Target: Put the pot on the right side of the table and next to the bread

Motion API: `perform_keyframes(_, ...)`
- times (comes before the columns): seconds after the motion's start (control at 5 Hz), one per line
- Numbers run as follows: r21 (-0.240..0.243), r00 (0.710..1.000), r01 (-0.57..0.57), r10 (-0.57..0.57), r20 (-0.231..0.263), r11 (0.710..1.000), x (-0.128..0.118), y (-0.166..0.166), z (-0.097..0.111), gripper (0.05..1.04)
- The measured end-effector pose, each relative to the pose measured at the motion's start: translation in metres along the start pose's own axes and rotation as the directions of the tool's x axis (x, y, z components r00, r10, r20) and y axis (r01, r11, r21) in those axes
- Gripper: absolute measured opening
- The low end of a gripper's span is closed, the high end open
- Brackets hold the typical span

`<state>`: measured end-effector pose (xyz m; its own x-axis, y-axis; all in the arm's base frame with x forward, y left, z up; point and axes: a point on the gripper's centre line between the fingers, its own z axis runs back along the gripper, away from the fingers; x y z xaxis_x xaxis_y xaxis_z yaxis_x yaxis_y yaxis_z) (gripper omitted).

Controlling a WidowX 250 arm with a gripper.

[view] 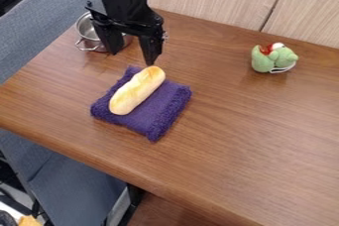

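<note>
The silver metal pot sits at the upper left of the brown wooden bench, partly hidden by the black gripper, its fingers wide apart. Nearby, a golden-brown oblong bread lies on a purple fabric cloth; a green plush toy sits upper right.

On the table, bread rests on cloth; pot sits behind-left, plush toy behind-right.

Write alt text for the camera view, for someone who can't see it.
A black robot pincer, open, hangs over a wooden table, partly hiding a metal pot. Nearer the camera, a bread loaf lies on a purple cloth; a green plush toy sits on the image's right.
</note>
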<state>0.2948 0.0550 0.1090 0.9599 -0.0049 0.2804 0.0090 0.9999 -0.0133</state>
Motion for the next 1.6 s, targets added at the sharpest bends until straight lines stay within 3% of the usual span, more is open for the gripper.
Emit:
perform_keyframes(0.2,-0.009,1.000,-0.004,0.004,-0.028,1.000,-0.003,-0.001,-0.007,1.000)
perform_keyframes(0.4,-0.011,0.999,-0.022,0.022,-0.038,1.000,0.020,0.017,-0.015,1.000)
perform_keyframes(0.6,0.056,0.999,-0.027,0.028,-0.018,0.998,0.041,0.040,-0.017,1.000)
perform_keyframes(0.8,0.076,0.999,-0.042,0.042,-0.002,0.996,0.055,0.056,-0.020,1.000)
perform_keyframes(1.0,0.124,0.999,-0.020,0.025,-0.043,0.992,0.061,0.079,-0.035,1.000)
perform_keyframes(1.2,0.166,0.998,-0.024,0.032,-0.048,0.986,0.066,0.094,-0.047,1.000)
perform_keyframes(1.6,0.132,0.993,-0.060,0.073,-0.096,0.989,0.077,0.113,-0.075,1.000)
